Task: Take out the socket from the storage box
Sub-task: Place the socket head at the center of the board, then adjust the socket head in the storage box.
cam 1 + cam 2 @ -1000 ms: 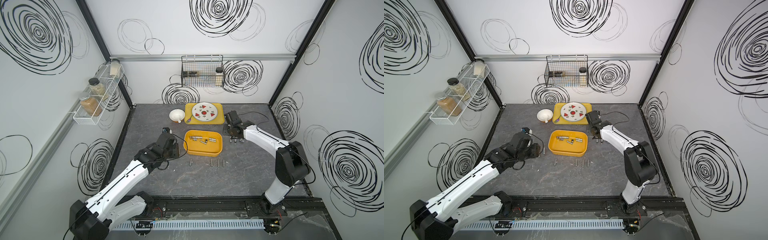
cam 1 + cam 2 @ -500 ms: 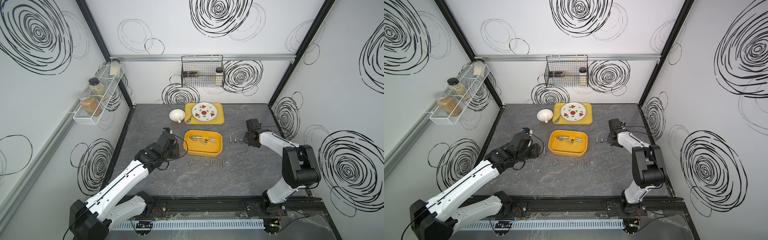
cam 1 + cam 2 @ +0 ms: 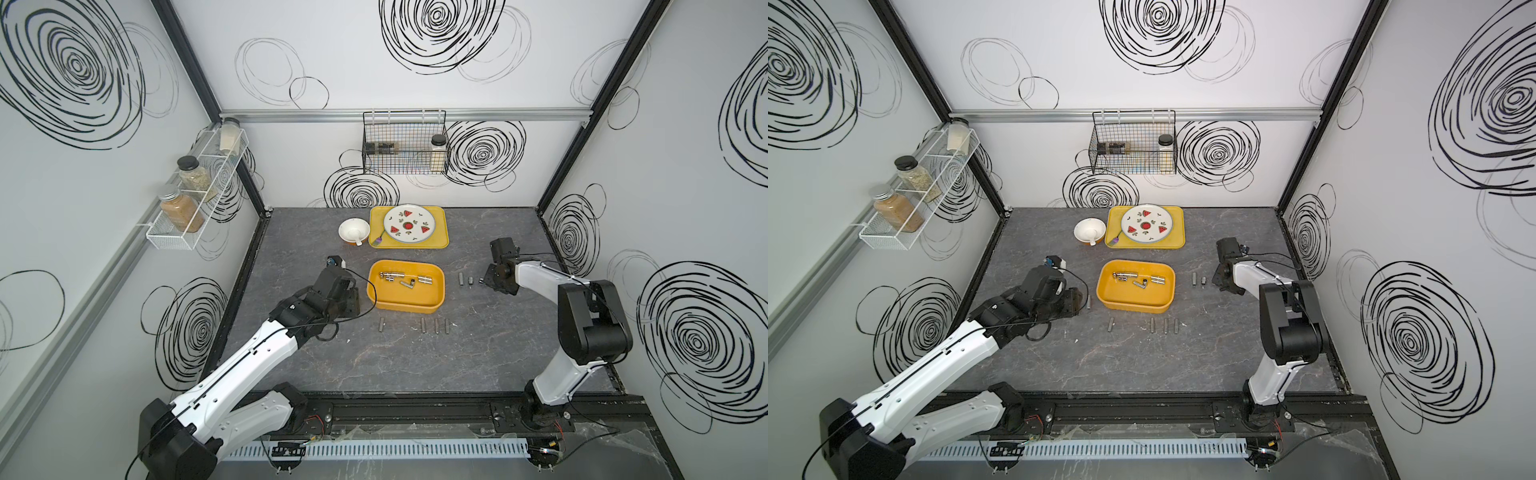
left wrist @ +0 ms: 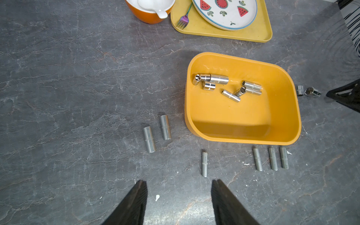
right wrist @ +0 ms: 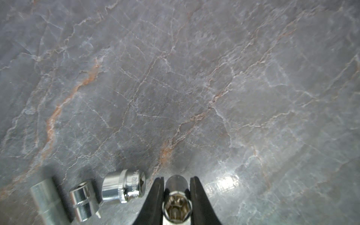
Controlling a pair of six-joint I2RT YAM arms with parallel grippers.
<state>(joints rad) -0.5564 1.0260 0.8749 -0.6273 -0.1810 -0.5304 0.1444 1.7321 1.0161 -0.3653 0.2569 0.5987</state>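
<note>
A chrome hex socket (image 5: 176,198) is gripped outside the deep yellow-orange storage box (image 3: 405,306), in which several sockets (image 4: 219,79) are seen lying.

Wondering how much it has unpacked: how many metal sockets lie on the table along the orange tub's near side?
4, in a row: lone socket by the storage box's left corner; second socket, third socket, fourth socket bunched toward its right corner. None seems hidden there.

Bright, even overhead light; soft shadows on the counter (image 3: 415,365). Right wrist view: glare patch, blurred sockets (image 5: 48,200). Top views bow at edges.
</note>
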